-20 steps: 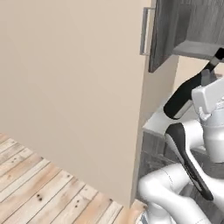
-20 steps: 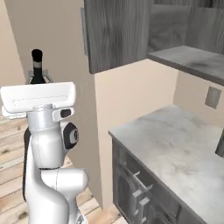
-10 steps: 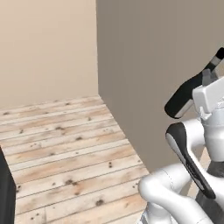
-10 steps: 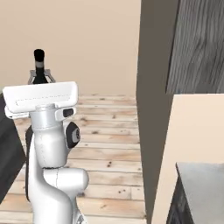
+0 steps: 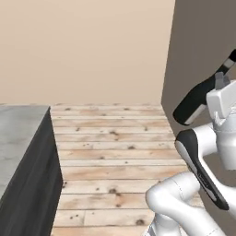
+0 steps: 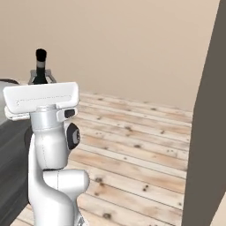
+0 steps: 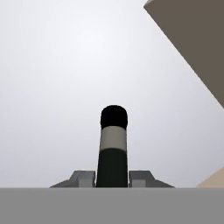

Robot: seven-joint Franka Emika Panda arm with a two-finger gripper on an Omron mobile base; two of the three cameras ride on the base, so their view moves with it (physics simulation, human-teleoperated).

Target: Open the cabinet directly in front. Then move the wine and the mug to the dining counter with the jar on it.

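My gripper (image 6: 40,78) is shut on the wine (image 6: 40,59), a dark glass bottle held up above the arm's white hand. From the left base view the wine (image 5: 196,101) slants up to the right with the gripper (image 5: 220,82) around its upper part. The hand view looks along the wine's (image 7: 113,144) dark neck, which has a pale band under a black cap, and the gripper (image 7: 113,177) has grey fingers (image 7: 83,177) on either side. A grey marble top on a dark body (image 5: 20,138) comes in at the left; I cannot tell whether it is the dining counter. Cabinet, mug and jar are out of view.
Wooden plank floor (image 5: 115,147) stretches ahead to a plain beige wall (image 5: 92,46). A tall brown panel (image 5: 203,46) stands close on the right, also seen as the panel (image 6: 207,132) in the right base view. The dark counter body (image 6: 11,145) is near the arm's left.
The whole picture has swung, so the base has turned: the wall cabinets and wall-backed worktop have left the views, and floor and a marble-topped counter have come in. The gripper still holds the bottle.
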